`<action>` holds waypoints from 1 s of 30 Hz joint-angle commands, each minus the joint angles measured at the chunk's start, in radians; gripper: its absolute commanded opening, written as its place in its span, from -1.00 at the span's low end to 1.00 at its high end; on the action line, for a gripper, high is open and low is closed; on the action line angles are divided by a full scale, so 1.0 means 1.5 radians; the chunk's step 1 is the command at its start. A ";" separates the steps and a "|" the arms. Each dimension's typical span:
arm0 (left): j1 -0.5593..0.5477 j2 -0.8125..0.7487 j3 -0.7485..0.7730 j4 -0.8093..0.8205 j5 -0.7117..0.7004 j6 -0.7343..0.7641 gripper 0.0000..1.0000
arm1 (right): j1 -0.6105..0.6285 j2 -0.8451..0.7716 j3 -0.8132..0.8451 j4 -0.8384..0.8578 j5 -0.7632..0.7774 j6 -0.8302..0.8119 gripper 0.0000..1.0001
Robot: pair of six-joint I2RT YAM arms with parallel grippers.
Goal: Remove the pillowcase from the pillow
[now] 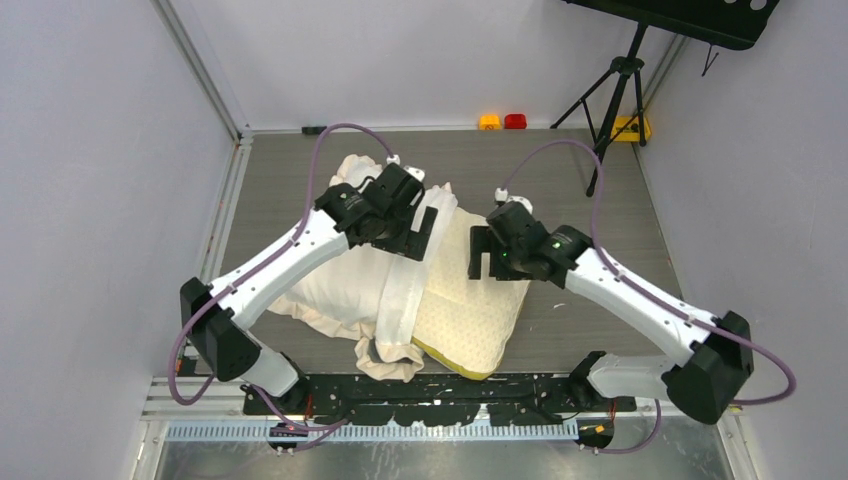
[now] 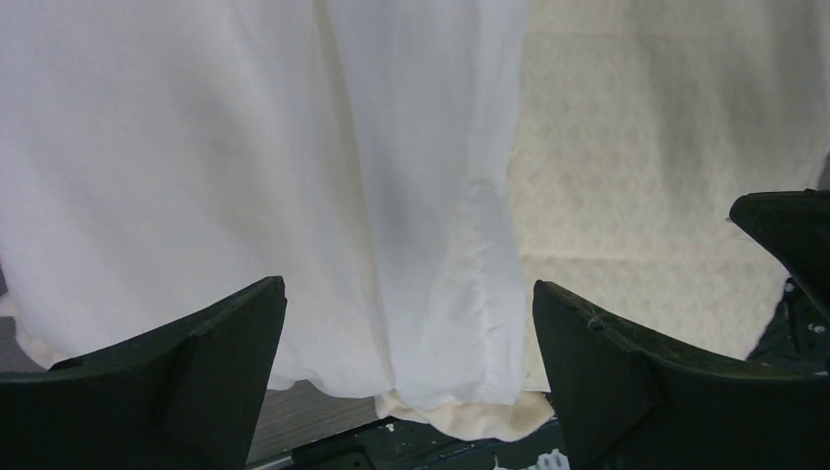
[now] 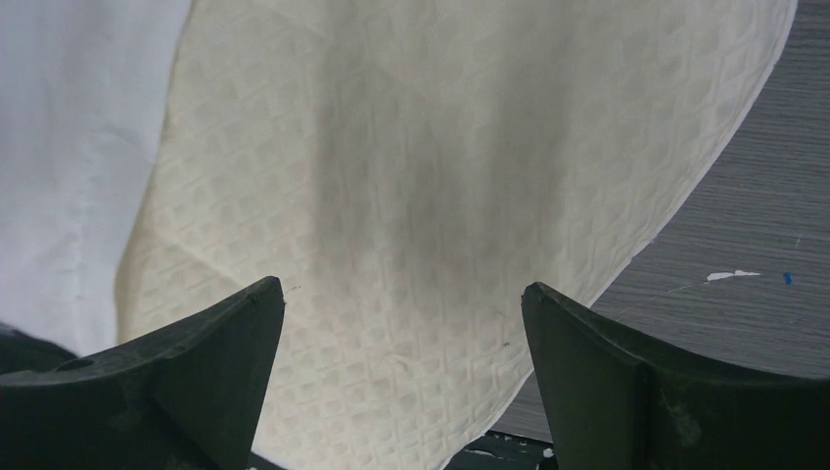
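Pillowcase [image 1: 340, 265]: cream face up, covering the left part of the pillow [image 1: 480, 300]. Its open hem runs across the pillow's middle, and the pillow's right half is bare. Frill [image 1: 392, 358] is bunched at the pillow's near-left corner. All of it lies on the table [image 1: 590, 190].

Left gripper [image 2: 407, 289]: jaws spread, holding nothing, hovering over the hem strip just left of the bare pillow face.
Right gripper [image 3: 401, 286]: jaws spread, empty, above the bare pillow face.

Handling, my read:
- Case looks thin, limp and light, so it will bunch rather than slide as a sheet. Pinch a fold at the hem or frill, top layer only.
- Pillow looks thick, soft and springy. Its dotted skin is probably grippy against fabric, so it will drag along unless held.

Suggest right holds the bare end while left takes the hem and pulls away from the pillow. Risk: pinching pillow skin together with the case.
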 commanded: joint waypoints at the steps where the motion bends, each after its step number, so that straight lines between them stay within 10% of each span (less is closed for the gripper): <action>1: 0.010 0.009 -0.014 0.028 -0.031 0.025 0.99 | 0.042 0.050 -0.002 0.012 0.129 0.006 0.92; 12: 0.106 0.040 -0.152 0.148 0.115 -0.011 0.49 | 0.047 0.151 -0.086 0.115 0.136 0.025 0.88; 14: 0.124 0.039 -0.179 0.174 0.157 -0.019 0.33 | 0.047 0.151 -0.108 0.141 0.129 0.036 0.67; 20: 0.187 0.024 -0.235 0.209 0.164 -0.055 -0.99 | 0.004 0.104 -0.139 0.180 0.140 0.056 -0.90; 30: 0.480 -0.132 -0.397 0.307 0.276 -0.159 -1.00 | -0.267 -0.118 -0.142 0.165 0.164 0.037 -1.00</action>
